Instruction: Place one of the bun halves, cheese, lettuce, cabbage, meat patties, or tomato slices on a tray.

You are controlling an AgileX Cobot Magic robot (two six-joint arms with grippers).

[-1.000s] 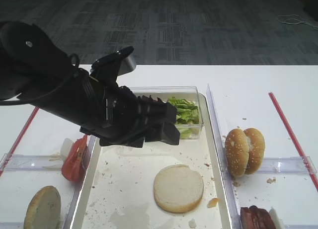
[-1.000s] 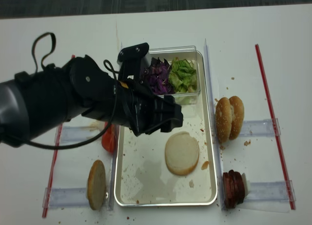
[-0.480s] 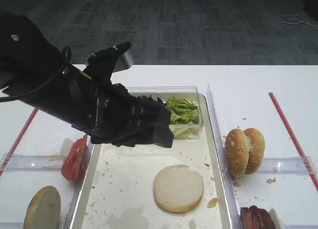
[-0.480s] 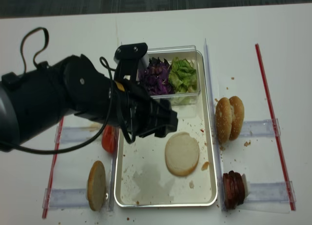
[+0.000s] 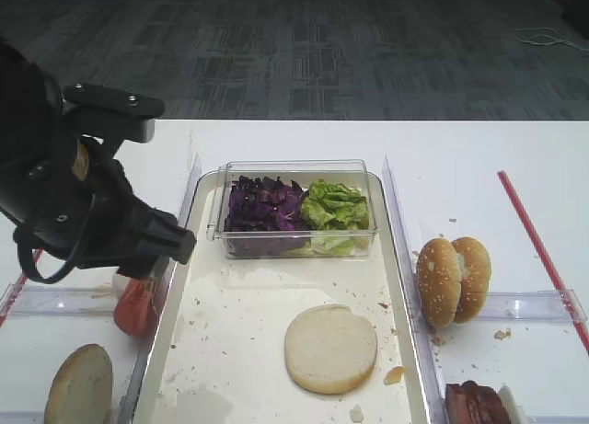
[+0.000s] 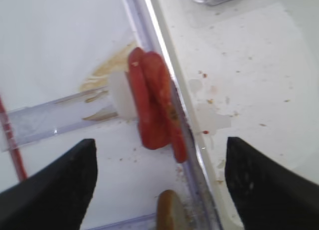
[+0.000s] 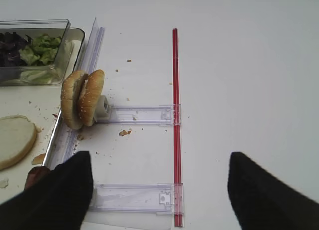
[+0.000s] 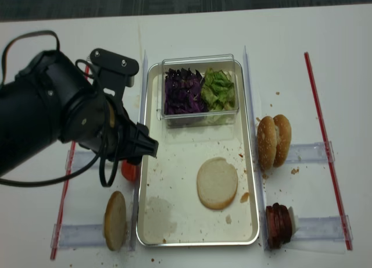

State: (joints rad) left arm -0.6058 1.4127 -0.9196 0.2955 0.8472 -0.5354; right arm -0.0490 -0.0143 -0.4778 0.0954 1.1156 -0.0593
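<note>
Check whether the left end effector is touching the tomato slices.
Apart. The left wrist view shows the left end effector open, tomato slices clear of both fingers.

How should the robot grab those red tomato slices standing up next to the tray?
Probably from straight above, pinching the top edge of the red glossy tomato slices across their flat faces. They stand on edge, leaning against the long cream-white tray on one side and a small white block on the other. The open left gripper already hangs over them.

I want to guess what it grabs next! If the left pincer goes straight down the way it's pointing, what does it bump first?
Probably the tomato slices, standing on edge right below the open left pincer.
</note>
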